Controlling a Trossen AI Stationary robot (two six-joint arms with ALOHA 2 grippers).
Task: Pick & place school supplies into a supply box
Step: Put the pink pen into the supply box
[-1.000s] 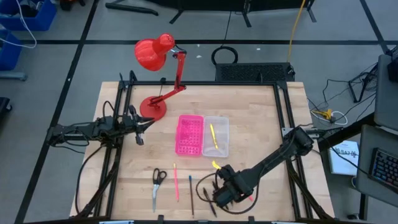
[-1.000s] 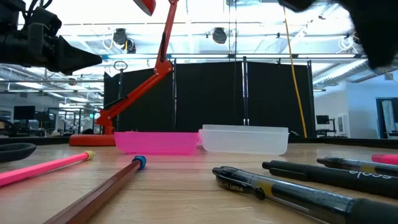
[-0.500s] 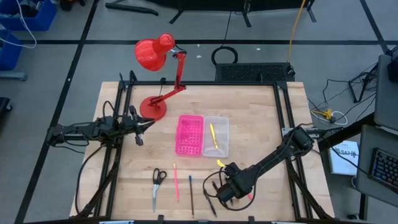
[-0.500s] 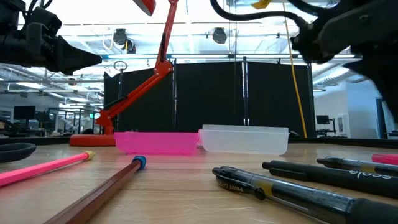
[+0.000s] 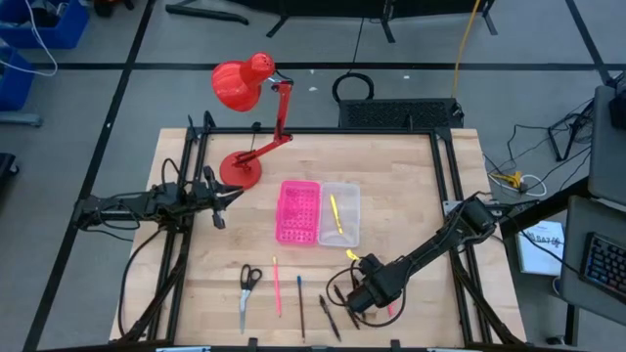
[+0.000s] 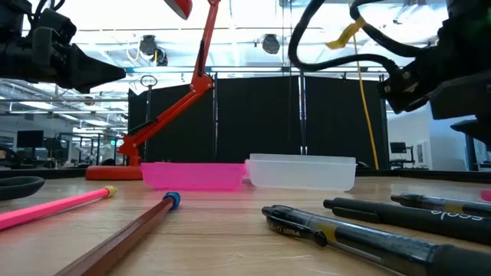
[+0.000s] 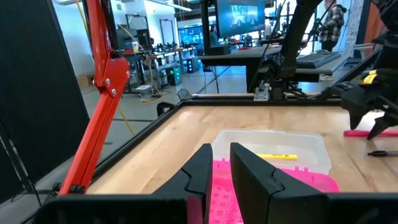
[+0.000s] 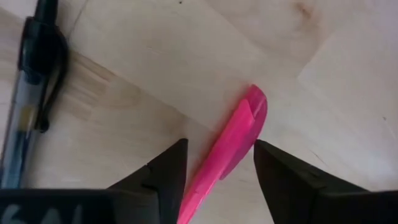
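Observation:
The supply box lies open mid-table, its pink half [image 5: 298,212] joined to its clear half [image 5: 340,213], where a yellow pen [image 5: 335,212] lies. Near the front edge lie scissors [image 5: 246,286], a pink pencil [image 5: 277,286], a brown pencil [image 5: 300,305] and black pens [image 5: 328,315]. My right gripper [image 5: 364,298] hovers open just right of them; in its wrist view the gripper [image 8: 217,155] has a finger on either side of a pink pen [image 8: 233,140] that lies flat on the wood. My left gripper [image 5: 223,198] waits, slightly open and holding nothing, left of the box.
A red desk lamp [image 5: 245,93] stands with its base [image 5: 242,171] at the table's far left, close to my left gripper. One black pen [image 8: 28,93] lies beside the pink pen. Bare wood [image 5: 411,196] lies right of the box.
My right gripper has moved from over the black pens toward the table's right edge and a little toward the far edge. The pens, the pencils and the box have stayed where they were.

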